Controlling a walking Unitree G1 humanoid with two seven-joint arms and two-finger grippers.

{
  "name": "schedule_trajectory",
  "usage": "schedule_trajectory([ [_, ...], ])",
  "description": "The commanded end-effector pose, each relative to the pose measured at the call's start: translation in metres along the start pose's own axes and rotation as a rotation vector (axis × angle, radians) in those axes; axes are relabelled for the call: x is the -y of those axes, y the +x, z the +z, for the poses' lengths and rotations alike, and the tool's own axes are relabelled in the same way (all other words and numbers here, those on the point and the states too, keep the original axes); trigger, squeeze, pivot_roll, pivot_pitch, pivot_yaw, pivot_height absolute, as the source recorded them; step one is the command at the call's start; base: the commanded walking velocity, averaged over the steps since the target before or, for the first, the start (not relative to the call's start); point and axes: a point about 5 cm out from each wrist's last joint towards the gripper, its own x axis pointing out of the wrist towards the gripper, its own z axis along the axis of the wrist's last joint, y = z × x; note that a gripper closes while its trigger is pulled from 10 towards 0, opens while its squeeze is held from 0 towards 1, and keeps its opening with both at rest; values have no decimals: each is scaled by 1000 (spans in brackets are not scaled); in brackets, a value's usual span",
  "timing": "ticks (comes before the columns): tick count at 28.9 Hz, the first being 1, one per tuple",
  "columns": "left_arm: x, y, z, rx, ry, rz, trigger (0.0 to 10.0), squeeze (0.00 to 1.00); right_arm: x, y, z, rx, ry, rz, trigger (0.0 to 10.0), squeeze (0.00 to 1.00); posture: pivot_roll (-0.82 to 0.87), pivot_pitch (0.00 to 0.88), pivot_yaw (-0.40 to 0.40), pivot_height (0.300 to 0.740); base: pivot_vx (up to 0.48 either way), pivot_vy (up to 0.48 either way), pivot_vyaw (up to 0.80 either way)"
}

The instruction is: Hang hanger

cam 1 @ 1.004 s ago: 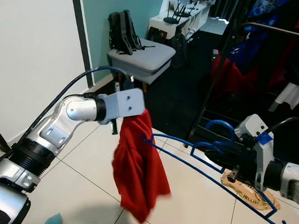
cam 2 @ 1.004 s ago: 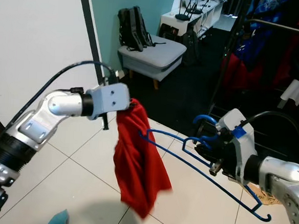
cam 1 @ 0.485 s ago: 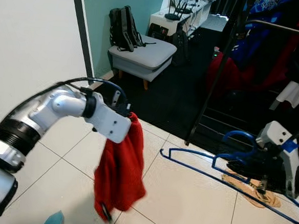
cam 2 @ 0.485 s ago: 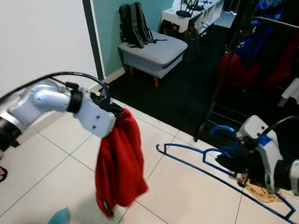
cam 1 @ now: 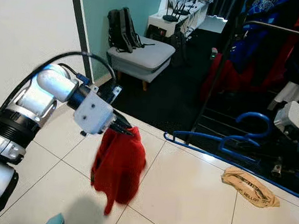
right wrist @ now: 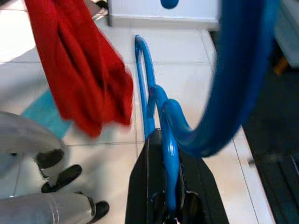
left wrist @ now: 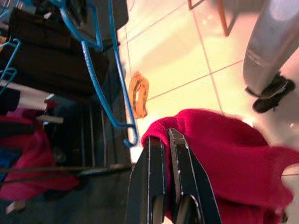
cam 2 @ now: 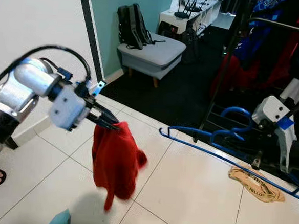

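A red garment (cam 1: 117,163) hangs bunched from my left gripper (cam 1: 126,131), which is shut on its top edge above the white floor tiles. In the left wrist view the black fingers (left wrist: 180,154) pinch the red cloth (left wrist: 224,158). The blue hanger (cam 1: 214,145) is held level to the right, its near tip (cam 2: 163,131) a short way from the garment and not touching it. My right gripper (right wrist: 169,140) is shut on the hanger's neck below the hook (cam 1: 251,121). The clothes rack's bar (cam 1: 283,30) runs above and behind the hanger.
The rack's dark upright pole (cam 1: 218,81) stands just behind the hanger, with clothes hung on the rail. A brown paper bag (cam 1: 249,185) lies on the tiles, and a teal cloth (cam 1: 54,222) at the bottom edge. A grey stool (cam 1: 143,57) with a backpack (cam 1: 122,28) stands by the wall.
My left arm has swung the red garment to the left, off the hanger's tip. The right gripper has carried the hanger right and back towards the rack.
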Motion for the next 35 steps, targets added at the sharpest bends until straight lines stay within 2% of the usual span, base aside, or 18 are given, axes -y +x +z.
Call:
schedule_trajectory([
  [1, -5, -2, 6, -30, 81, -102, 10000, 0, 0, -4, 15, 36, -56, 134, 10000, 0, -39, 50, 10, 740, 0, 0, 0],
  [5, -4, 1, 3, -69, 146, -150, 10000, 0, 2, -9, 24, 41, -87, 193, 10000, 0, -39, 54, 8, 740, 0, 0, 0],
  [6, -3, 3, 1, -102, 200, -193, 10000, 0, 4, -12, 29, 43, -103, 223, 10000, 0, -39, 57, 9, 740, 0, 0, 0],
  [7, -3, 3, 1, -102, 200, -193, 10000, 0, 4, -12, 29, 43, -103, 223, 10000, 0, -39, 57, 9, 740, 0, 0, 0],
  [8, -1, 4, -1, -127, 260, -238, 10000, 0, 6, -15, 34, 49, -118, 253, 10000, 0, -39, 57, 9, 740, 0, 0, 0],
  [9, -1, 4, -1, -127, 260, -238, 10000, 0, 6, -15, 34, 49, -118, 253, 10000, 0, -39, 57, 9, 740, 0, 0, 0],
  [10, 1, 6, -2, -148, 324, -279, 10000, 0, 8, -17, 38, 54, -130, 284, 10000, 0, -33, 62, 9, 740, 0, 0, 0],
  [11, 1, 6, -2, -148, 324, -279, 10000, 0, 8, -17, 38, 54, -130, 284, 10000, 0, -33, 62, 9, 740, 0, 0, 0],
  [12, 3, 8, -2, -169, 396, -323, 10000, 0, 9, -18, 41, 50, -141, 311, 10000, 0, -32, 61, 8, 740, 0, 0, 0],
  [14, 5, 9, 1, -178, 476, -366, 10000, 0, 10, -19, 43, 38, -151, 340, 10000, 0, -28, 64, 7, 740, 0, 0, 0],
  [15, 5, 9, 1, -178, 476, -366, 10000, 0, 10, -19, 43, 38, -151, 340, 10000, 0, -28, 64, 7, 740, 0, 0, 0],
  [16, 3, 10, 4, -169, 533, -373, 10000, 0, 12, -20, 44, 31, -153, 350, 10000, 0, -23, 66, 3, 740, 0, 0, 0],
  [17, 3, 10, 4, -169, 533, -373, 10000, 0, 12, -20, 44, 31, -153, 350, 10000, 0, -23, 66, 3, 740, 0, 0, 0],
  [19, -2, 13, 11, -141, 671, -364, 10000, 0, 14, -19, 43, 27, -150, 363, 10000, 0, -19, 66, 2, 740, 0, 0, 0],
  [20, -8, 16, 17, -114, 746, -326, 10000, 0, 14, -16, 42, 28, -149, 370, 10000, 0, -14, 65, -1, 740, 0, 0, 0],
  [23, -17, 21, 26, -72, 879, -262, 10000, 0, 15, -8, 40, 40, -150, 382, 10000, 0, -12, 65, -1, 740, 0, 0, 0],
  [31, -19, 20, 29, -59, 948, -255, 10000, 0, 18, 0, 44, 84, -173, 359, 10000, 0, -1, 63, 5, 740, 0, 0, 0],
  [35, -20, 20, 28, -66, 947, -250, 10000, 0, 19, -1, 49, 90, -189, 348, 10000, 0, -6, 63, 6, 740, 0, 0, 0],
])
